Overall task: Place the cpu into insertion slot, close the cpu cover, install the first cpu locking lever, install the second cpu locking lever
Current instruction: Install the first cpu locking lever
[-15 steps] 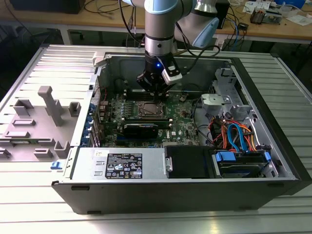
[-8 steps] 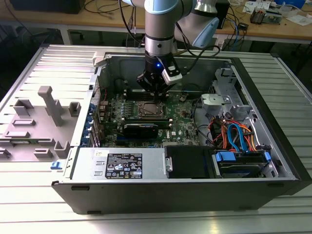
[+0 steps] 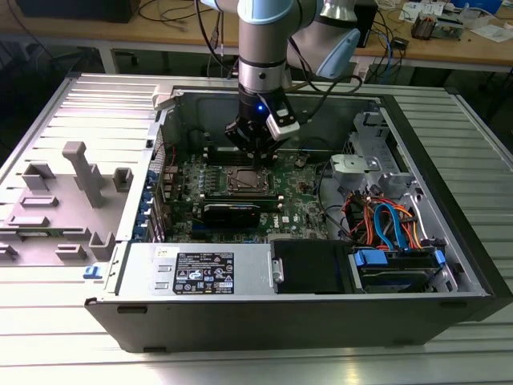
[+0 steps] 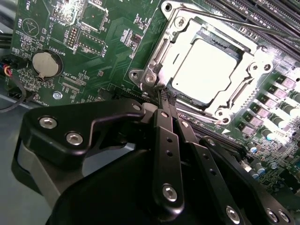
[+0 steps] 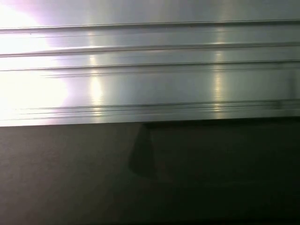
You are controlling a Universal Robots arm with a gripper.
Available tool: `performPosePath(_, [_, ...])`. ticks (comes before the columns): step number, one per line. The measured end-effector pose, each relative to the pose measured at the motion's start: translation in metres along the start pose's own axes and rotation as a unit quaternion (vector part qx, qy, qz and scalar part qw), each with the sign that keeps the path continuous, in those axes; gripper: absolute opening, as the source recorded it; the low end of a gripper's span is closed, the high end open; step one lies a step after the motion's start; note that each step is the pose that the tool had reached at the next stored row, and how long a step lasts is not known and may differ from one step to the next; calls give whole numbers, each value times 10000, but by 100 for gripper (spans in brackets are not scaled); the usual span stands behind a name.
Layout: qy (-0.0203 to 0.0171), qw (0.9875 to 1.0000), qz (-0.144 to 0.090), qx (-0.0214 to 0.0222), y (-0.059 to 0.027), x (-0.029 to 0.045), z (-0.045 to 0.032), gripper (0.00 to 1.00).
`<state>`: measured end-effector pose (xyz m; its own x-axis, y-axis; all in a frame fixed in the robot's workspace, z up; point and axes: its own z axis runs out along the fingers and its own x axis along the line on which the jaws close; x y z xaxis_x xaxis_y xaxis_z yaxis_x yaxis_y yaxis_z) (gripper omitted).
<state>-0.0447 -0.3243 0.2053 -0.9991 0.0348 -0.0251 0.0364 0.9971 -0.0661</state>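
1. My tool (image 4: 165, 96) hangs inside the open computer case (image 3: 449, 265), its two black fingers pressed together with nothing between them. In the second wrist view the tips come down at the corner of the insertion slot (image 4: 161, 56), by its silver rim.

2. The cpu (image 4: 206, 70) already lies in that socket: a flat square with a dull silver-grey metal lid, level and squarely seated as far as I can judge.

3. The cpu cover (image 4: 255, 61) lies shut over it, a thin bright steel frame whose square window lets the chip's lid show through. A slim lever rod (image 4: 234, 21) runs along the far side of the frame; whether it is latched I cannot tell.

4. Handling, as I judge it: the chip is light, stiff and fragile, so it should not be pressed. The cover is thin springy sheet, best pushed on its flat edge. A lever is hard smooth wire, likely slippery, best hooked near its bent free end.

5. Around the socket the green circuit board (image 4: 103, 61) is matte and crowded with small parts, including a round coin cell (image 4: 47, 63). The case stands on a ribbed aluminium tabletop (image 3: 240, 365).
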Motion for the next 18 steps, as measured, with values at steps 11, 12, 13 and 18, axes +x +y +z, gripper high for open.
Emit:
performPosePath(11, [-1,10000,2,3,-4,-1,-23,11])
performPosePath(12, [-1,10000,3,3,-5,-2,-23,11])
performPosePath(13, [0,10000,6,5,-5,-3,-22,11])
performPosePath(18, [1,10000,20,17,-7,-6,-10,11])
